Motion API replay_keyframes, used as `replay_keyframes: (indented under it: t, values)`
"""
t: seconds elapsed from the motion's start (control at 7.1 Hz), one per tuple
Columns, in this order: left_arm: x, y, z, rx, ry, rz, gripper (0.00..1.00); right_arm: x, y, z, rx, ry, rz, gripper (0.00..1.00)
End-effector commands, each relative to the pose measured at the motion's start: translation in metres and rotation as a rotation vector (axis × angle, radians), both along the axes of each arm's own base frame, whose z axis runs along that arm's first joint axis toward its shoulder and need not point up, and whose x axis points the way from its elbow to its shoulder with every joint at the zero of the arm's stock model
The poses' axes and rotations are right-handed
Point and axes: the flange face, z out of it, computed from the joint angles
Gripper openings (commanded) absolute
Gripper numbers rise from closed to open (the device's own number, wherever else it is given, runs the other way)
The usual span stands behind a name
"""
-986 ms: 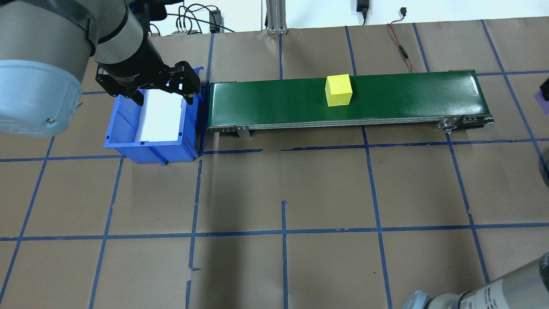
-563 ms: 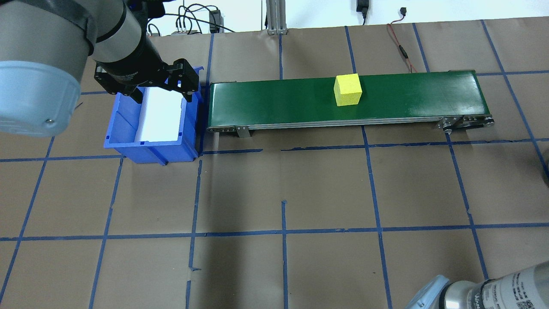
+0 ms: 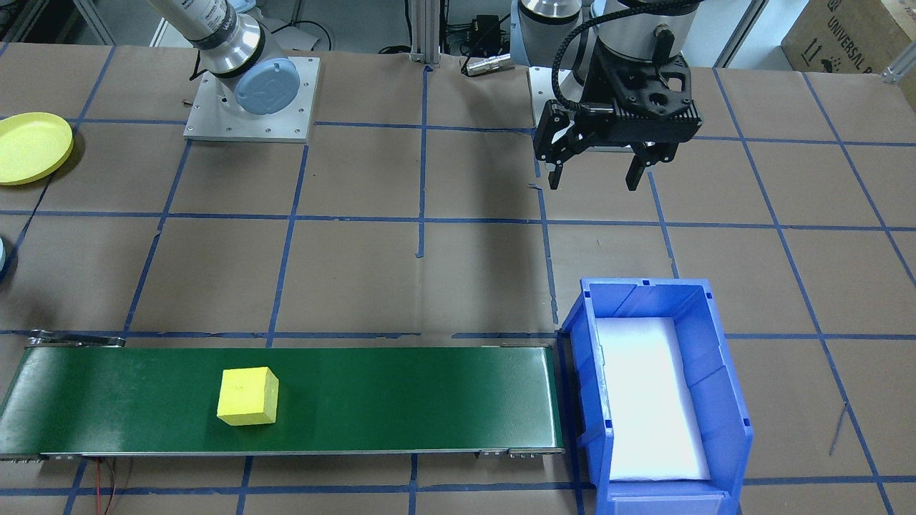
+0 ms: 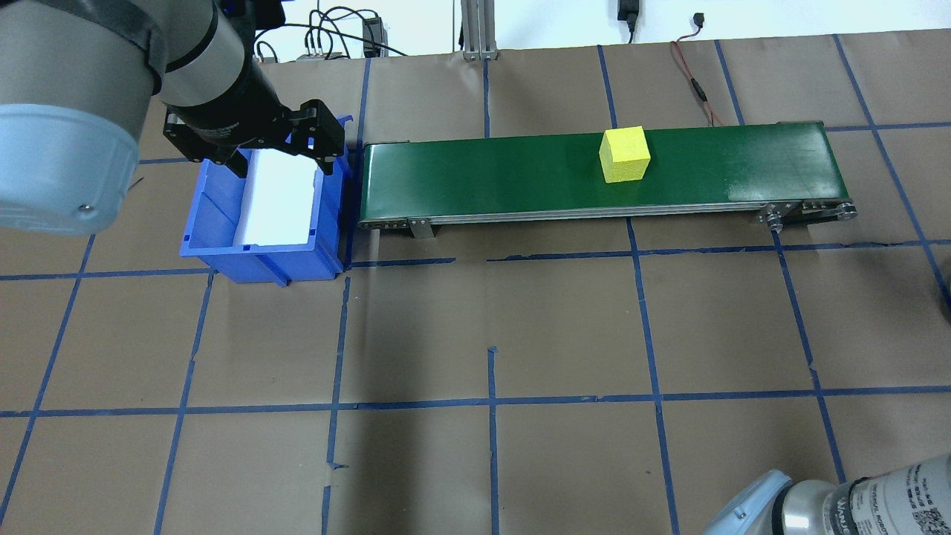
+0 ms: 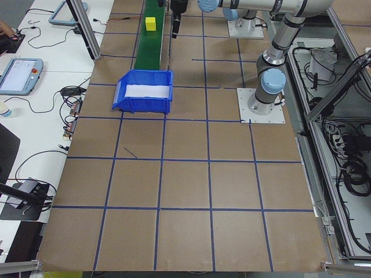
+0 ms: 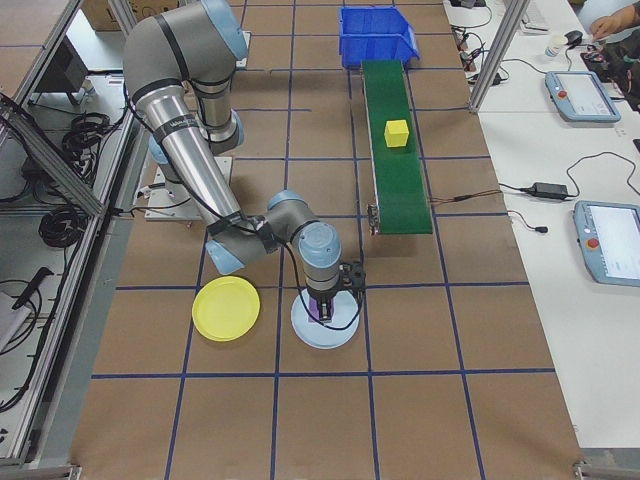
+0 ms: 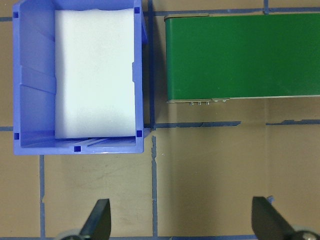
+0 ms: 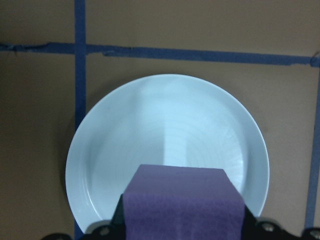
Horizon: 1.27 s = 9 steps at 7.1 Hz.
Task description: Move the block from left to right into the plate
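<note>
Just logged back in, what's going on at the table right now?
The right pincer holds a purple block directly over the pale blue plate, not yet released. A yellow block sits on the green conveyor, unheld. The left pincer hangs open and empty near the blue bin, which holds only a white foam liner.

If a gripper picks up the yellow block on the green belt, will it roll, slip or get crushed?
The yellow block has flat faces, so it probably will not roll. Its matte, slightly grainy surface looks like foam: likely light, easy to grip, and soft under hard squeezing. It sits flat on the belt, so it should not tip easily.
</note>
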Motion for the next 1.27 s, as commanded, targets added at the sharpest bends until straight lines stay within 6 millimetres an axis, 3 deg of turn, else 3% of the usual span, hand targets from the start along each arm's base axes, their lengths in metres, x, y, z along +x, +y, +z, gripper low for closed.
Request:
replay_keyframes:
  t: [0.0,0.14,0.28,0.42,0.56,0.7,0.99,1.13]
  values:
    - [-0.001,0.000,0.000,0.000,0.001,-0.001,1.00,0.001,-0.006,0.002,-0.050,-0.025,0.006,1.00]
    - [-0.001,0.000,0.000,0.001,0.004,0.000,1.00,0.006,-0.010,-0.002,-0.092,-0.079,0.006,1.00]
    - [-0.001,0.000,0.000,0.001,0.006,0.002,1.00,0.019,-0.034,0.040,-0.169,-0.034,0.037,1.00]
    - [-0.002,0.000,0.000,-0.001,0.008,0.001,1.00,0.070,-0.089,0.107,-0.233,0.035,0.139,0.99]
    - [-0.001,0.000,0.000,0.001,0.006,0.003,1.00,0.133,-0.130,0.120,-0.248,0.003,0.190,0.97]
    - [-0.001,0.000,0.001,-0.001,0.006,0.002,1.00,0.171,-0.150,0.128,-0.253,-0.015,0.175,0.98]
    - [-0.001,0.002,0.002,0.002,0.008,0.002,1.00,0.220,-0.184,0.102,-0.219,-0.101,0.092,0.99]
    - [-0.001,0.002,0.001,0.002,0.008,0.003,1.00,0.267,-0.198,0.101,-0.212,-0.143,0.012,0.99]
